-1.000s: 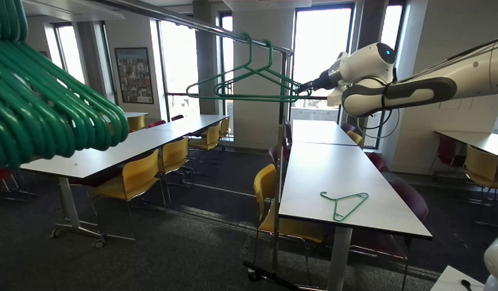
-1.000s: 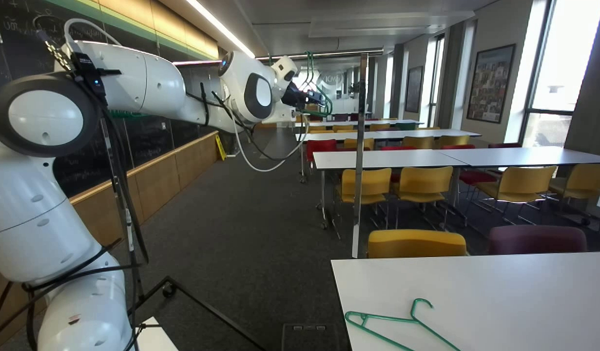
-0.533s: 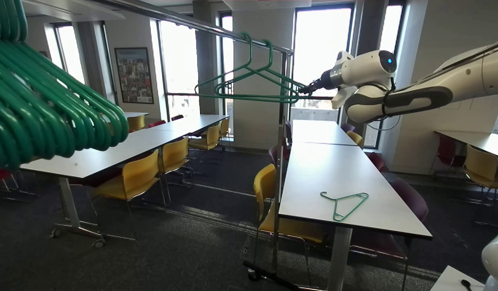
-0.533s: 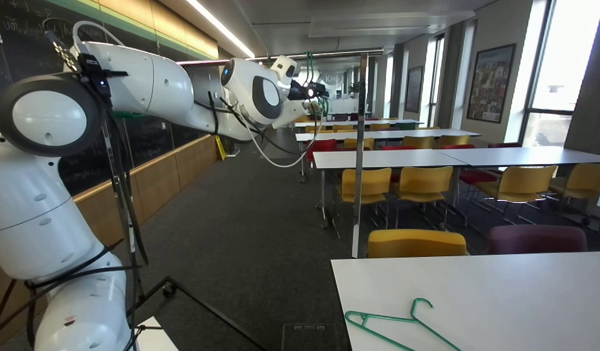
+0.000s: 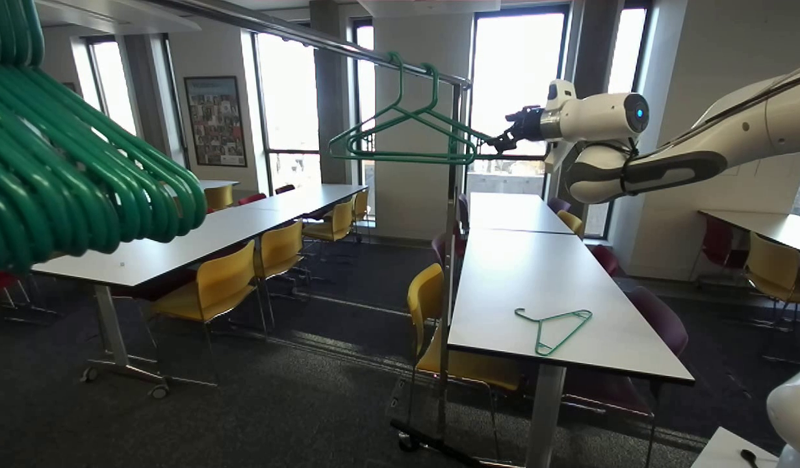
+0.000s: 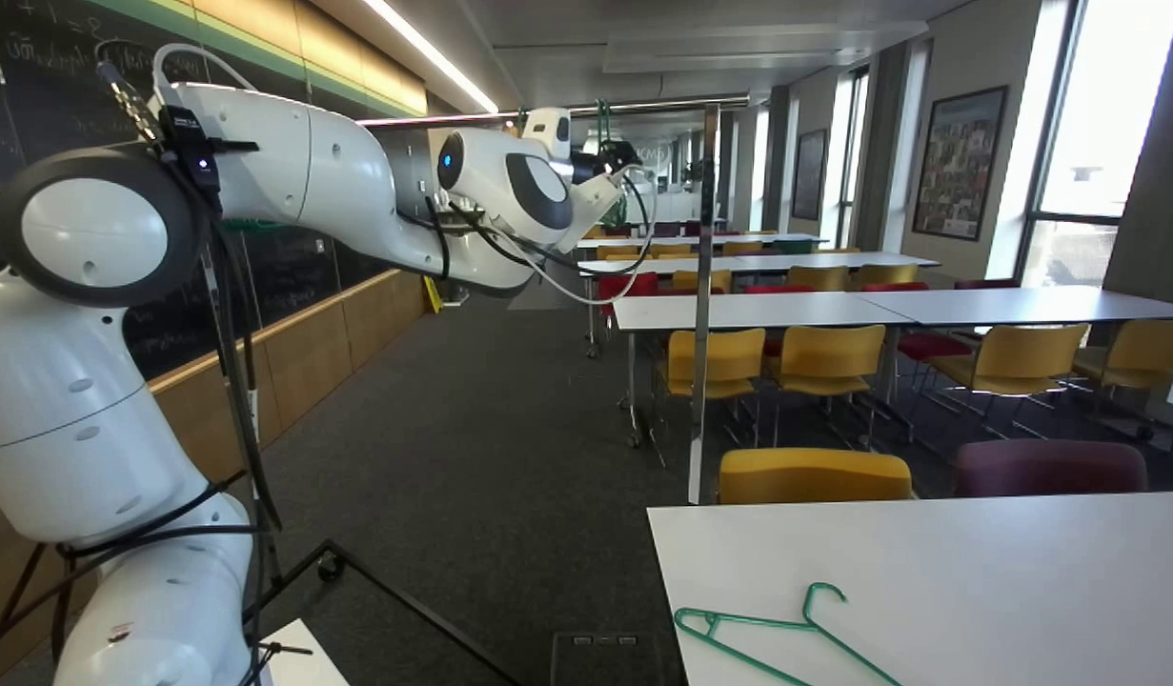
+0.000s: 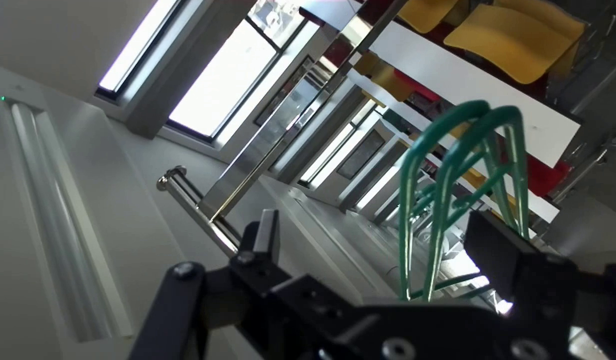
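My gripper (image 5: 503,133) is open at the right ends of two green hangers. It also shows in an exterior view (image 6: 622,155). The hangers (image 5: 401,84) (image 5: 434,94) hang by their hooks from a metal rail (image 5: 335,44), close together. In the wrist view, the open gripper (image 7: 378,240) has its fingers wide apart. The ends of both hangers (image 7: 407,200) (image 7: 440,200) stand between the fingers, nearer the right finger. Whether they touch it I cannot tell. Another green hanger (image 5: 567,335) lies flat on the white table (image 5: 503,273) in both exterior views.
Several green hangers (image 5: 81,162) hang bunched at the near end of the rail. The rack's upright post (image 6: 703,333) stands close to the gripper. Yellow chairs (image 5: 225,279) and more white tables (image 6: 786,307) stand around. A dark chalkboard (image 6: 33,105) lines a wall.
The gripper has risen slightly and turned, and its fingers look wider apart. The forearm has dropped slightly. One hanging hanger's left end has shifted right, towards the other hanger.
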Robot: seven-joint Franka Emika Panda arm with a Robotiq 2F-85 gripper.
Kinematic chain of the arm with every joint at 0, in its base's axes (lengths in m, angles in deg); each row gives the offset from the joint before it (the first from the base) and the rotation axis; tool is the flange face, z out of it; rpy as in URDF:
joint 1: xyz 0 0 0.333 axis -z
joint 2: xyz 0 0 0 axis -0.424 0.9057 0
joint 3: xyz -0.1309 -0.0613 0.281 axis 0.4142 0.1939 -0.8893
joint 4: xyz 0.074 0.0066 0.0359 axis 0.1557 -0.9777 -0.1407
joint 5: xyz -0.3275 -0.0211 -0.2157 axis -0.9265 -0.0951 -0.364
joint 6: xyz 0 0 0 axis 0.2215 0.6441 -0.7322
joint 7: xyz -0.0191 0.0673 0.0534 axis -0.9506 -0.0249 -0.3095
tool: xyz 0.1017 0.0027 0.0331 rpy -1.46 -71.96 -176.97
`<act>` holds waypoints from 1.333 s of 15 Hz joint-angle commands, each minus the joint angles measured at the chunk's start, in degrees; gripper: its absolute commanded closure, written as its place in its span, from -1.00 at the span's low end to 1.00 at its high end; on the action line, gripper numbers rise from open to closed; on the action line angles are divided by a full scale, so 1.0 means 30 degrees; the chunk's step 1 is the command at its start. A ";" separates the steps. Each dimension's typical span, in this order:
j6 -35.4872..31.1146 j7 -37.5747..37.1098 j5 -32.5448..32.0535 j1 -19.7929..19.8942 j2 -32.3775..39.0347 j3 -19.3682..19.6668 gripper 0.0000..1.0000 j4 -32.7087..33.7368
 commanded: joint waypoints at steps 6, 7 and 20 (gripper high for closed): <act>-0.1665 0.4577 0.1017 0.2598 -0.0082 -0.1757 -1.00 0.0905; -0.1659 0.5064 0.1232 0.2619 -0.0065 -0.1851 -1.00 0.1012; -0.1622 0.7932 0.1712 0.2204 0.0038 -0.2580 -1.00 -0.0126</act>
